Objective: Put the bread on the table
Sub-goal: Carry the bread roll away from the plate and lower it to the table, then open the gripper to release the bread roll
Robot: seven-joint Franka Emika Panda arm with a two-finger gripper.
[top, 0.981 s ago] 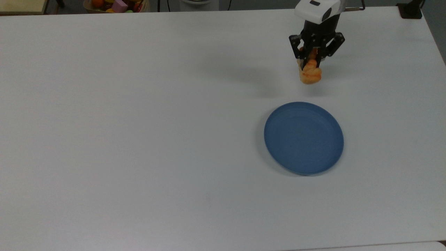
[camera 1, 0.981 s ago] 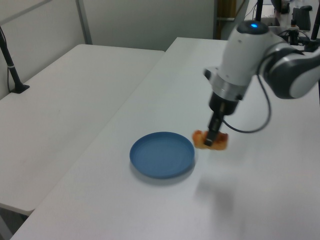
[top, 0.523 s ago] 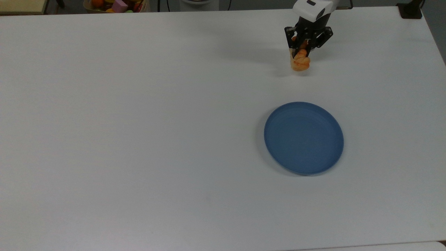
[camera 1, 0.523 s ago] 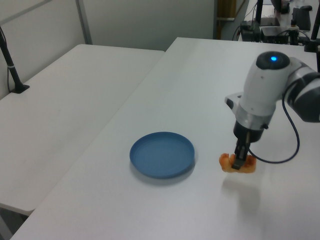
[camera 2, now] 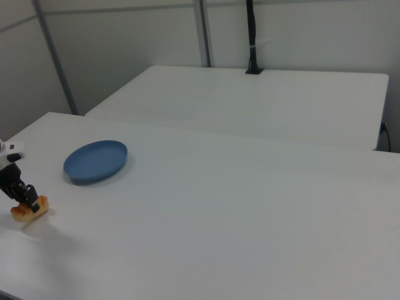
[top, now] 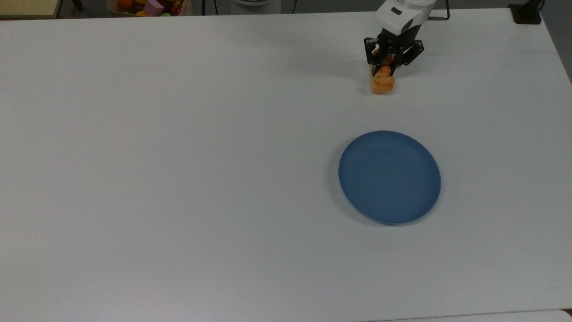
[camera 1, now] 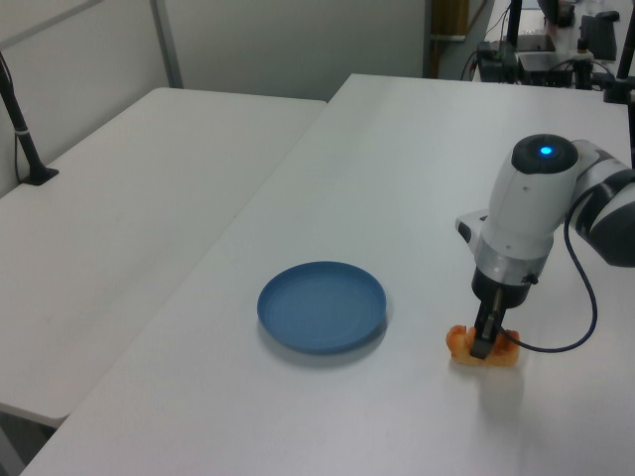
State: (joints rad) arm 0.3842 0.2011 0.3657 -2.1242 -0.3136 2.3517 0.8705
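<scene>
The bread, a small golden-orange roll, sits low at the far right of the white table in the top view, touching the surface or just above it. My gripper points down over it and is opening around its upper end. In the left view the bread shows on both sides of the black fingers, with the gripper across its middle, to the right of the blue plate. The right view has the bread and the gripper at its left edge.
The round blue plate lies bare on the table, nearer the top view's bottom than the bread. A box of colourful toys sits beyond the far edge, and a black mount at the corner. A second white table stands alongside.
The gripper carried the bread away from the plate toward the top view's upper edge and lowered it. In the last half second it dropped a little further, down to the tabletop.
</scene>
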